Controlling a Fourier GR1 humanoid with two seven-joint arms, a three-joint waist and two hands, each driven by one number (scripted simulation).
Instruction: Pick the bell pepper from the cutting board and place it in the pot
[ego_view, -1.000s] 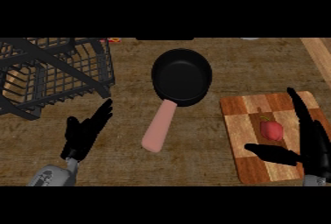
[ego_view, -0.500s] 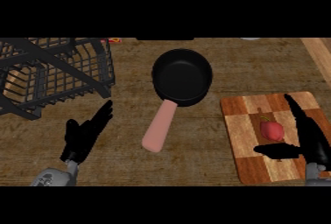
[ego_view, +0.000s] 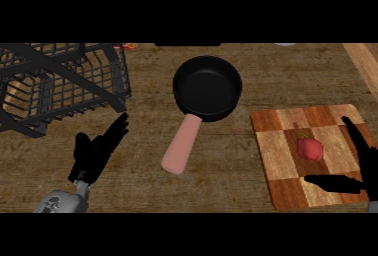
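Head view of a wooden worktop. A red bell pepper lies on a chequered cutting board that sits at the worktop's right edge, towards the near side; the pepper rests about at the board's middle with its small stem pointing to the far side.

The right hand stands over the board's right and near parts, open, with its fingers stretched straight along the board's right edge just beside the pepper and its thumb reaching left across the board's near part. Fingers and thumb bracket the pepper on two sides (whether any of them touches it cannot be told).

A black pot, shallow and round like a frying pan, lies near the middle of the worktop towards the far edge, its pink handle running towards the near edge. It holds nothing.

A black wire rack fills the far left corner. The left hand rests open near the near left of the worktop, fingers straight, just in front of the rack, holding nothing.
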